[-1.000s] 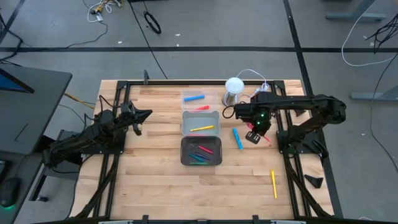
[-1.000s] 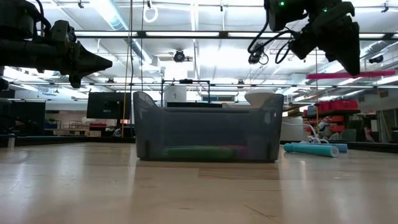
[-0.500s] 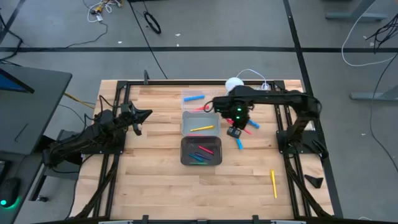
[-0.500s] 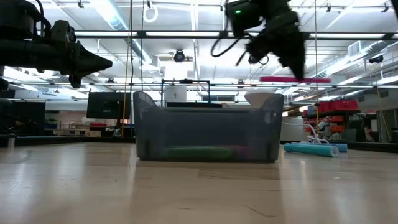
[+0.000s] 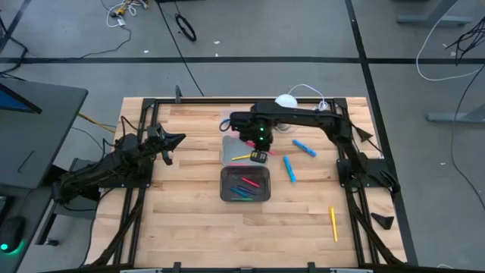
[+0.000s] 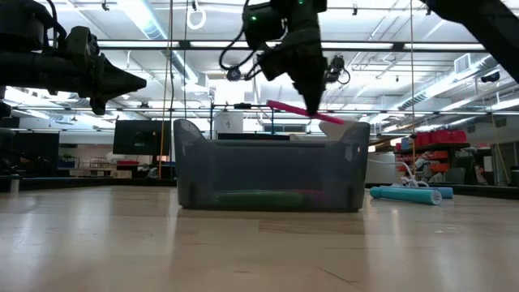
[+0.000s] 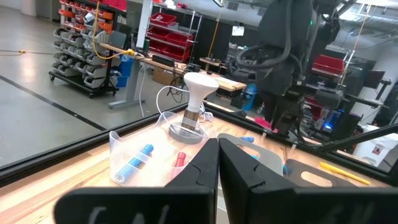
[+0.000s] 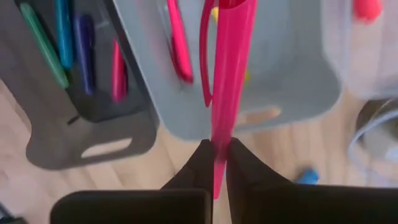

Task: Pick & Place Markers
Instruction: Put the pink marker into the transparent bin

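the right gripper [image 5: 259, 155] hangs over the light grey tray [image 5: 227, 155] near the worktop's [image 5: 189, 220] centre, its fingers [image 8: 239, 168] pinched tight on a pink marker [image 8: 229, 81] that juts out level above the tray. the dark tray [image 5: 224, 189], at six o'clock of the light one, holds several markers [image 5: 244, 187]. two blue markers [image 5: 289, 168] lie at three o'clock. the left gripper [image 5: 176, 139] waits shut and empty at nine o'clock.

Evenly bright from ceiling strip lights [image 6: 154, 20], glaring white at counter level. Soft, faint shadows seen from above. Motion-blurred past the right wrist; near foreground out of focus.
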You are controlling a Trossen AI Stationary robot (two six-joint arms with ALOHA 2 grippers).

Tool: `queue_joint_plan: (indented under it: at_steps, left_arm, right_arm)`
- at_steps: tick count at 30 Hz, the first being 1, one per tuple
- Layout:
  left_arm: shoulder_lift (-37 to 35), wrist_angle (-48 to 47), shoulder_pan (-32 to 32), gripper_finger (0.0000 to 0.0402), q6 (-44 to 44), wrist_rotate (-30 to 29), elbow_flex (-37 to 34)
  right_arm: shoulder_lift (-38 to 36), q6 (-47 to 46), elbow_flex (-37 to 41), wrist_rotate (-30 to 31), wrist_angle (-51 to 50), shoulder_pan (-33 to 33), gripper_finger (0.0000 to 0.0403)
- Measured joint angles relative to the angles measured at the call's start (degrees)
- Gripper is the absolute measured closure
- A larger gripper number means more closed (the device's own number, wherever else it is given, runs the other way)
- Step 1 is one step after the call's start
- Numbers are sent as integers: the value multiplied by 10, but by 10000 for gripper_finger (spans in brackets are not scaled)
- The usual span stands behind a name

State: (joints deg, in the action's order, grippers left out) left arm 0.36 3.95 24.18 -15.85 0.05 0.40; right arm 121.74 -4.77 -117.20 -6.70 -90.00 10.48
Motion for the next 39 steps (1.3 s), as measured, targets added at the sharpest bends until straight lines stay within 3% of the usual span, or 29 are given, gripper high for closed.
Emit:
queue_joint_plan:
  at_steps: [6, 16, 21, 39]
  left_arm:
    - [0, 0, 0, 388, 0, 0, 0]
    - [0, 0, 0, 388, 0, 0, 0]
    - [0, 0, 0, 388, 0, 0, 0]
    - [0, 0, 0, 388, 0, 0, 0]
  right_arm:
    - [20, 40, -60, 27, 0, 1, 391]
    - [20, 74, -62, 52, 4, -3, 391]
    - [20, 98, -37, 92, 32, -11, 391]
    - [20, 129, 101, 108, 254, -32, 391]
